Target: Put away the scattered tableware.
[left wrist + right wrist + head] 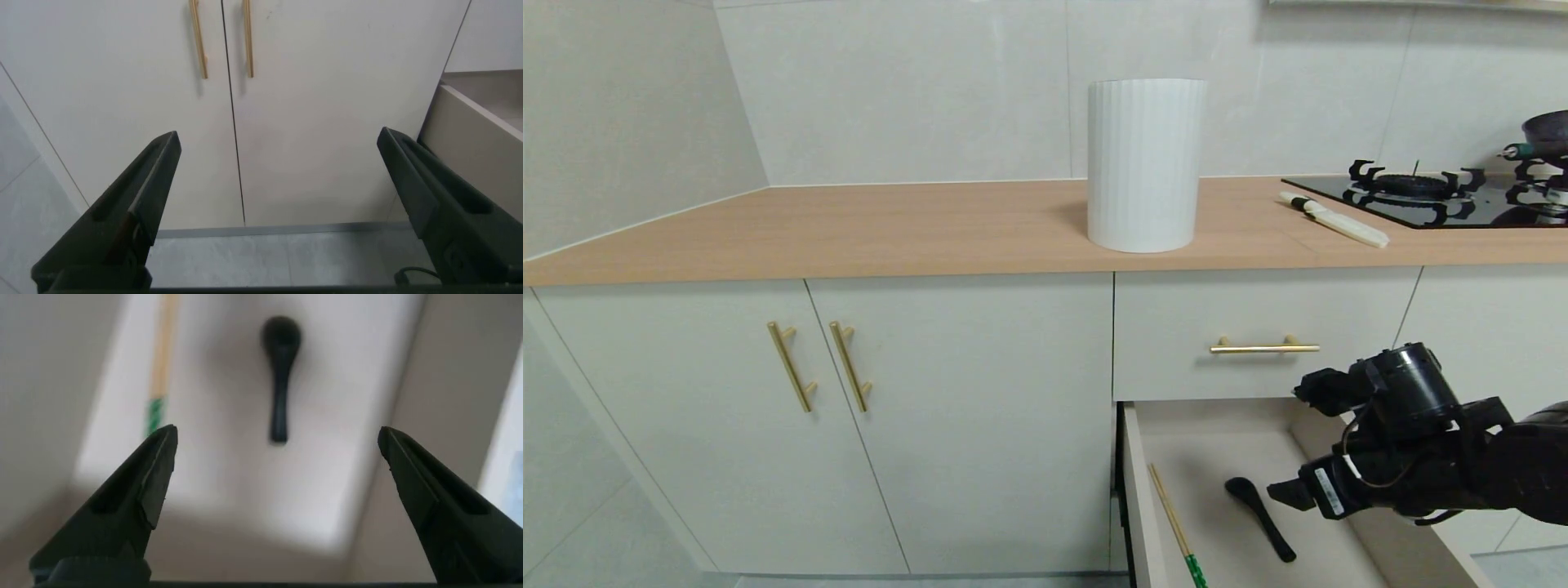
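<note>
A black spoon (1259,506) and a pair of wooden chopsticks with green ends (1174,523) lie inside the pulled-out drawer (1137,482). My right gripper (1307,445) hangs open above the drawer, a little to the right of the spoon, holding nothing. In the right wrist view the spoon (279,376) and chopsticks (162,363) lie below the spread fingers (143,486). A white knife with a dark band (1333,219) lies on the wooden counter (890,224) beside the stove. My left gripper (278,212) is open, low in front of the cabinet doors (233,106).
A tall white ribbed container (1146,163) stands on the counter above the drawers. A black gas stove (1429,196) sits at the far right. A shut drawer with a gold handle (1264,348) is just above the pulled-out one. Double cabinet doors (821,367) are to the left.
</note>
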Available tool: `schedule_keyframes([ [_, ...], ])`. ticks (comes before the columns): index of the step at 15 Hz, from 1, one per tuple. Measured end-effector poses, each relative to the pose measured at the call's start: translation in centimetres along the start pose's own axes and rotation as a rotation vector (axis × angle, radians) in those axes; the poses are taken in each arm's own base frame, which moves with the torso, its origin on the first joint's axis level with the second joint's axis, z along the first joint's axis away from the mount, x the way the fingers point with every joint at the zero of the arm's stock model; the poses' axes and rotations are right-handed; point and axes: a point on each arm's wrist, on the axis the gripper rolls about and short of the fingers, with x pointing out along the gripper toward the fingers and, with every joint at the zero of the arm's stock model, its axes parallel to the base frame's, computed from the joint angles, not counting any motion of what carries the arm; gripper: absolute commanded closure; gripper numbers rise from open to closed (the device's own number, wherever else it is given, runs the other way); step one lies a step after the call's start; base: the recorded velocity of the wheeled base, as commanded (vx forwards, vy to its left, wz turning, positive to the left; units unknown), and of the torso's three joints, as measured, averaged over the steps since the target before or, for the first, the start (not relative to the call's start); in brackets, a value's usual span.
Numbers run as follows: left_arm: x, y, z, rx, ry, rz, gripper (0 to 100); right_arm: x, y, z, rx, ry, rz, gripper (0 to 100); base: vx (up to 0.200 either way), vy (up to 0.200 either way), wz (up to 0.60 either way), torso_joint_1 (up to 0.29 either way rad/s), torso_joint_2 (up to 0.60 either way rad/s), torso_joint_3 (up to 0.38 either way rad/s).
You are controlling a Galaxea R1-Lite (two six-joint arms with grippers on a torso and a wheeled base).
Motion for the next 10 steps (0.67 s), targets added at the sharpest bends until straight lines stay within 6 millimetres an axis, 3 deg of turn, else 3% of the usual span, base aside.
schedule_keyframes([
  [1, 0.0, 0.0, 0.0, 0.000, 0.000, 0.000, 0, -1.5, 0.6, 0.0, -0.019, -0.011, 0.016, 0, 0.000, 0.000, 0.00, 0.000, 0.00, 0.000],
  [4, 0.0, 0.0, 0.0, -0.001, 0.000, 0.000, 0, -5.2, 1.4, -0.3, -0.080, -0.041, 0.046, 0, -0.200, 0.000, 0.00, 0.002, 0.00, 0.004],
  [10, 0.0, 0.0, 0.0, -0.002, 0.000, 0.000, 0, -7.4, 2.0, -1.5, -0.169, -0.024, 0.073, 0, -0.200, 0.000, 0.00, 0.002, 0.00, 0.001],
])
